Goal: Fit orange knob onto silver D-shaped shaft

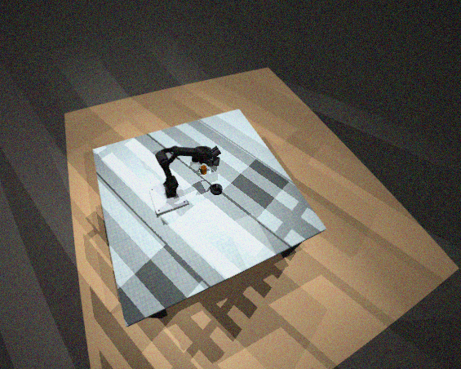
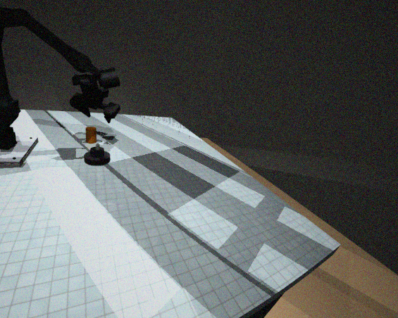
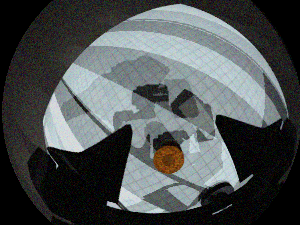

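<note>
The orange knob (image 1: pixel 204 169) (image 2: pixel 91 135) (image 3: pixel 168 159) stands upright on the light gridded surface. A darker patch shows on its top face in the wrist view; its underside is hidden. The black round pedestal (image 1: pixel 216 188) (image 2: pixel 96 160) stands close to the knob. The small silver shaft (image 2: pixel 98 147) rises from its middle; the shaft's flat side cannot be made out. In the wrist view the pedestal (image 3: pixel 217 191) is partly hidden behind a finger. My gripper (image 2: pixel 99 118) (image 3: pixel 177 124) is wide open and empty, above the knob and pointing down.
The arm's base plate (image 1: pixel 172 207) (image 2: pixel 8 162) lies to the left of the pedestal. The gridded surface (image 1: pixel 213 253) (image 2: pixel 103 253) is a tabletop above a larger wooden floor (image 1: pixel 376 253) (image 2: pixel 321 288). Banded shadows cross both.
</note>
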Controlling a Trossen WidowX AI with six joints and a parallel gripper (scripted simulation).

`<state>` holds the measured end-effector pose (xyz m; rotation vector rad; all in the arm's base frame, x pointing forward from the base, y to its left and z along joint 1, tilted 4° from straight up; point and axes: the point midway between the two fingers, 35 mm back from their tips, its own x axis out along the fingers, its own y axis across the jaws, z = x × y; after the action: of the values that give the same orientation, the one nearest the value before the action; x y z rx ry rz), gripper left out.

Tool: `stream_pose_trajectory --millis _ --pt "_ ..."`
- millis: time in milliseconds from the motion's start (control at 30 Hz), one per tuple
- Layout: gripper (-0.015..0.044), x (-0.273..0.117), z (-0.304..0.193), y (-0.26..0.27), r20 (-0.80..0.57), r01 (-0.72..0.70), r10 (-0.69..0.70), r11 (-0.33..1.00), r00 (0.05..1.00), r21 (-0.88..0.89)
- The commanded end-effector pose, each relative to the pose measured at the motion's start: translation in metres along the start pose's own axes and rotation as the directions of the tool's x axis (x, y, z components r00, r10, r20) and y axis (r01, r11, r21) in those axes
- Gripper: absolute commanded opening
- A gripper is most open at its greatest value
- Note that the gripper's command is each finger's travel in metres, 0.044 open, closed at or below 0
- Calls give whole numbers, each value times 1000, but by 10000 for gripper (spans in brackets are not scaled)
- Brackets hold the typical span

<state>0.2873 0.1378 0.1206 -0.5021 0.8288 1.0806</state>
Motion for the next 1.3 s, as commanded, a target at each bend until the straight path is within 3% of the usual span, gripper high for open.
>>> stream_pose_trajectory --millis 0,100,700,867,1267 --pt "440 -33 3 16 -476 27 -75 994 876 -108" --pt "440 -47 4 21 -564 26 -110 988 818 -155" --pt "440 -47 3 21 -564 10 -110 984 818 -178" --pt "440 -20 -15 17 -564 10 -110 984 818 -178" --pt "440 -6 -25 15 -564 10 -110 984 818 -178"
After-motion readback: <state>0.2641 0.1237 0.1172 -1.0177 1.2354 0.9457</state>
